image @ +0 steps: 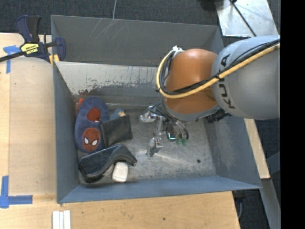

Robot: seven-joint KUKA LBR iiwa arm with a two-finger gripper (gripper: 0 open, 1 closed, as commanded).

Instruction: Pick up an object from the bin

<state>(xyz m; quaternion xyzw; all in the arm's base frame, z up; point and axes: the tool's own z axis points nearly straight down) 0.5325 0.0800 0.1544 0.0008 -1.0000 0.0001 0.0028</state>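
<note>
- Nearest the camera, the arm's orange cover [190, 82] is seen, domed, with cables [162, 73] looped round its left edge; part of the bin's right half is hidden under it.
- Below the cover the gripper [162, 142] is seen pointing down over bare floor, about mid-bin [143, 46].
- How wide the gripper stands cannot be told: its lower parts are overlapped by its own body. No thing is seen held in it.
- No single target is named by the task. The candidates are all gathered at the left wall, the nearest only a small gap from the gripper.
- Closest candidate: a flat black pouch [118, 130], lying tilted, just left of the gripper's side of the floor.
- Touching the pouch on its left, a blue Spider-Man slipper [88, 125] is laid lengthwise along the wall, its red faces upward.
- Below those, a dark grey slipper [102, 160] is curled in the front-left corner, with a white lump [120, 171] tucked against it.
- Placement judged: the things look tumbled loosely into the corner, not arranged; the gripper is likely poised low over open floor between tries.
- Obstruction judged: the left and front walls crowd the heap, so little room is left for a grip from that side. The pouch lies flat and may be hard to get under. The slippers overlap, so one could be dragged with another.
</note>
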